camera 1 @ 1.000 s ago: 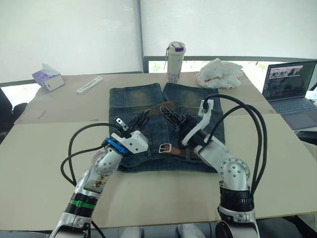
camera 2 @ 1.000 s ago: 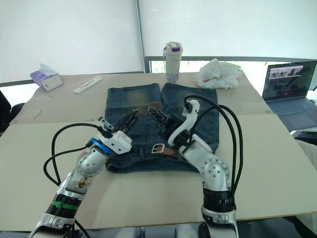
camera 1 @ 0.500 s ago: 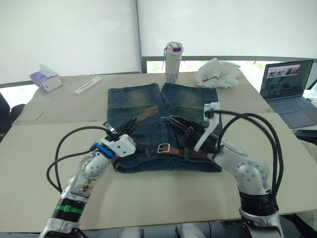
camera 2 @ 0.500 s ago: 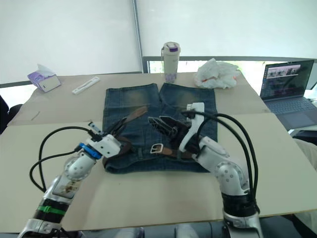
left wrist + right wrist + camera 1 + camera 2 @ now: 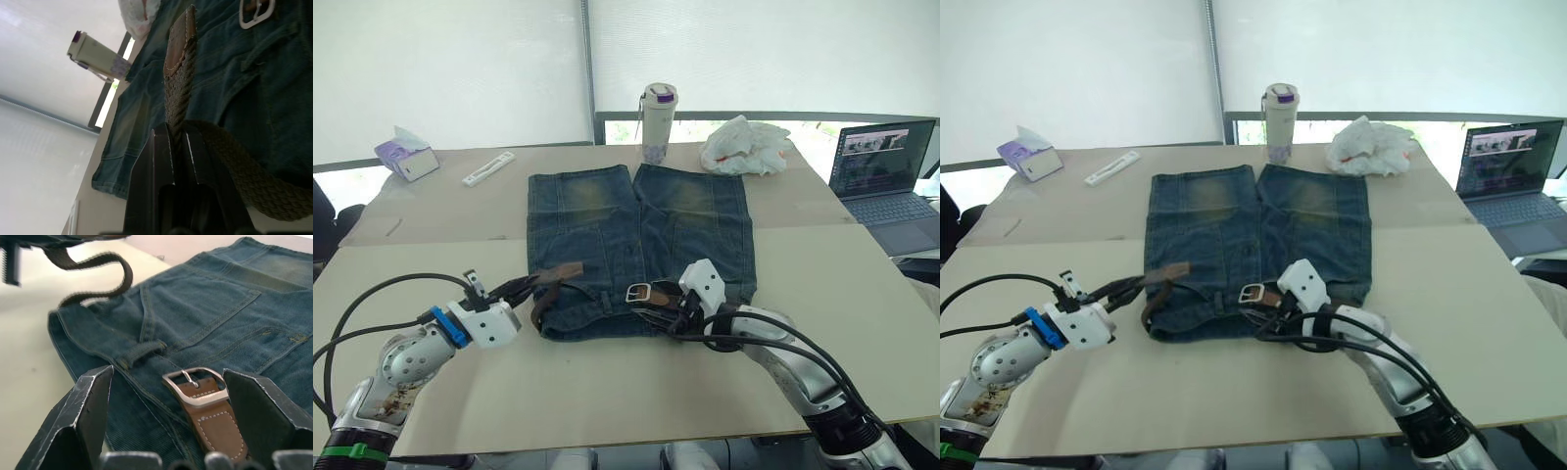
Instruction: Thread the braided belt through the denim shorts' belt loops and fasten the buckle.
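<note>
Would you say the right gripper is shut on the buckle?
No. In the right wrist view the right gripper stands open, its fingers spread either side of the buckle, which lies free on the shorts.

Silver-grey arms, white wrist housings, black cables — left claw point(image 5: 521, 288) blue-banded, green ring lower down.

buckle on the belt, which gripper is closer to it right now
Right. The right gripper sits open just short of the buckle; the left gripper is off past the shorts' edge, shut on the braided belt.
</note>
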You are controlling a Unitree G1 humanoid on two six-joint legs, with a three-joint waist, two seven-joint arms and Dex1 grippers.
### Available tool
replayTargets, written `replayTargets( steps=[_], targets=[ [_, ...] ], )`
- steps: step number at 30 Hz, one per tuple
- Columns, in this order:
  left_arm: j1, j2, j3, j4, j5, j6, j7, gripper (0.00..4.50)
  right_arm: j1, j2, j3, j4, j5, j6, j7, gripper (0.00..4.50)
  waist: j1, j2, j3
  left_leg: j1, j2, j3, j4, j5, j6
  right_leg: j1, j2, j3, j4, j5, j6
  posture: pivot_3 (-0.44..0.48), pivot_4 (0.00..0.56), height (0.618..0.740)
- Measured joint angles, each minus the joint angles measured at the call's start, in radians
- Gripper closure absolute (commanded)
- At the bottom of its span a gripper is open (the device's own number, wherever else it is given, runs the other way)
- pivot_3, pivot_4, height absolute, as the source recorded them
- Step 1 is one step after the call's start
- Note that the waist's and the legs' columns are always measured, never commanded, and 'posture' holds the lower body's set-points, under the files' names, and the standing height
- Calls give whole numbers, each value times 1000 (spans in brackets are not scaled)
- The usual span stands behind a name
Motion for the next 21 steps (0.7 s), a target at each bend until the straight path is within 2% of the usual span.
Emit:
replayTargets(
  steps=[4,9,14,21],
  targets=[
    [15,40,-12,31,105,-33,1,4500,0,-7,28,22,-113,-118,25,583,-2,0,0,1,0,1,0,0,0,0,0,0,0,0,0,0,150,740],
    [17,40,-23,43,170,-21,14,4500,13,3,37,58,-177,-178,40,583,-1,0,0,1,0,1,0,0,0,0,1,0,1,0,0,0,150,740],
    [22,29,-50,-122,217,169,-45,4500,21,29,34,58,-193,-184,41,583,-2,0,0,1,0,1,0,0,0,0,1,0,1,0,0,0,150,740],
    [24,-38,-86,-298,303,368,-72,4500,26,49,10,57,-196,-184,40,583,-2,-1,0,1,0,1,0,0,0,1,2,0,2,0,0,0,150,740]
  ],
)
